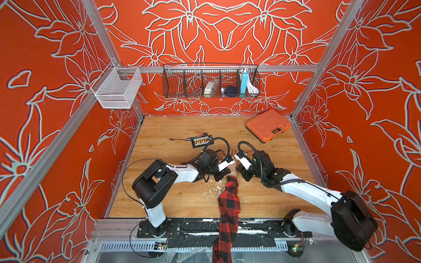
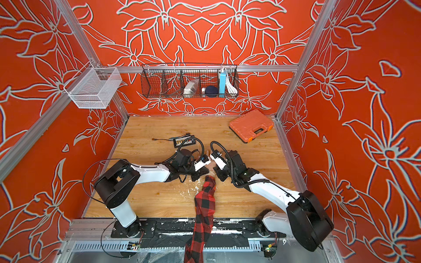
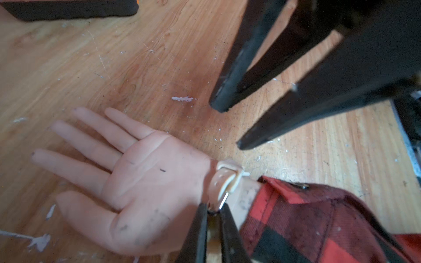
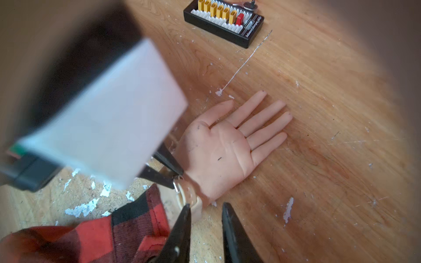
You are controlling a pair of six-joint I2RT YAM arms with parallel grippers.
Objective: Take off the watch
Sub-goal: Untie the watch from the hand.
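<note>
A mannequin hand (image 3: 145, 180) lies palm up on the wooden table, and the watch (image 3: 225, 180) is buckled round its wrist by a cream strap. The dial does not show. My left gripper (image 3: 214, 206) is shut on the strap's edge by the metal buckle, on the thumb side. On the other side of the wrist my right gripper (image 4: 206, 205) stands open. One of its fingers hangs short of the loose strap end of the watch (image 4: 188, 193), the other hangs over bare wood. In both top views the arms hide most of the wrist (image 1: 232, 174) (image 2: 211, 174).
A red-and-black plaid sleeve (image 1: 229, 200) runs from the wrist to the table's front edge. A black connector board (image 4: 224, 20) lies beyond the fingers. An orange tool case (image 1: 267, 125) sits at the back right. A black wire basket (image 1: 210, 82) and a white mesh basket (image 1: 116, 88) hang on the walls.
</note>
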